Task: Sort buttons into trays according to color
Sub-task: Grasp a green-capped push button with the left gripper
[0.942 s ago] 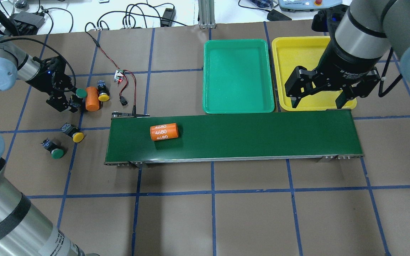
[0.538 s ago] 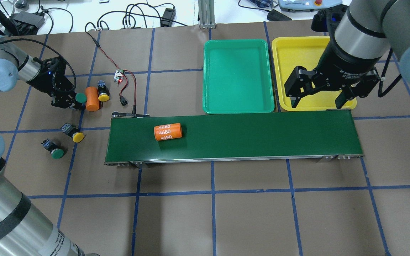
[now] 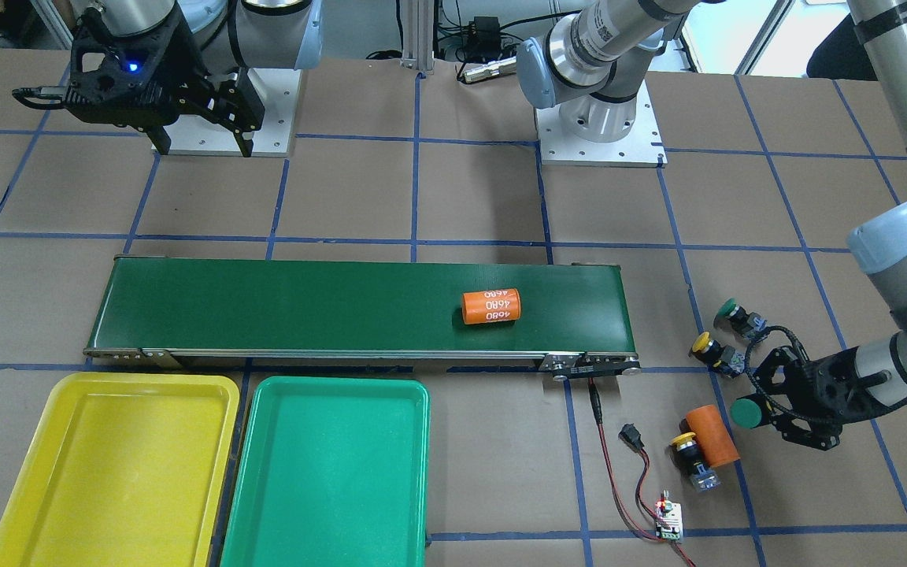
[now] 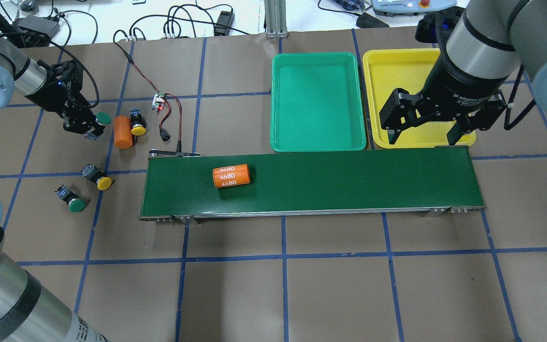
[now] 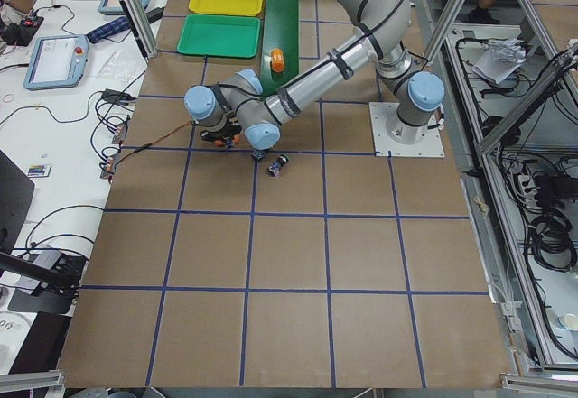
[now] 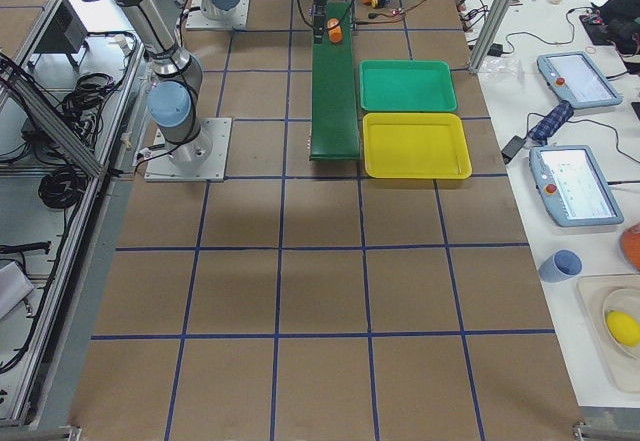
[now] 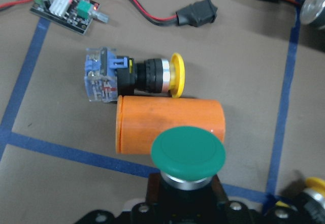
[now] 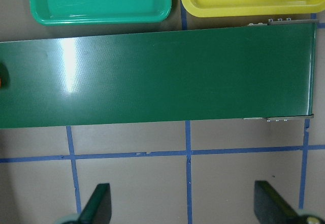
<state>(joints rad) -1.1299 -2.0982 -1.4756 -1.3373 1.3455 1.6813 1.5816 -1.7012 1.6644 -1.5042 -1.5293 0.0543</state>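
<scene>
My left gripper [image 4: 88, 125] is shut on a green button [image 4: 103, 118] [image 7: 188, 153] and holds it just left of a plain orange cylinder [image 4: 122, 132]. A yellow button [image 4: 137, 124] [image 7: 137, 76] lies against that cylinder's far side. Another yellow button [image 4: 100, 179] and a green button [image 4: 71, 200] lie on the paper nearer the robot. The green tray [image 4: 318, 99] and the yellow tray [image 4: 397, 71] stand side by side beyond the belt, both holding nothing. My right gripper [image 4: 424, 137] hangs open over the belt's near edge.
A long dark-green conveyor belt [image 4: 349, 183] carries an orange cylinder printed "4680" [image 4: 231, 175] near its left end. A small circuit board [image 4: 159, 100] with red and black wires lies behind the buttons. Brown paper with blue tape lines covers the table.
My left gripper has shut on the green button and lifted it a little beside the plain orange cylinder. The "4680" cylinder has moved right along the belt. The right arm stays still.
</scene>
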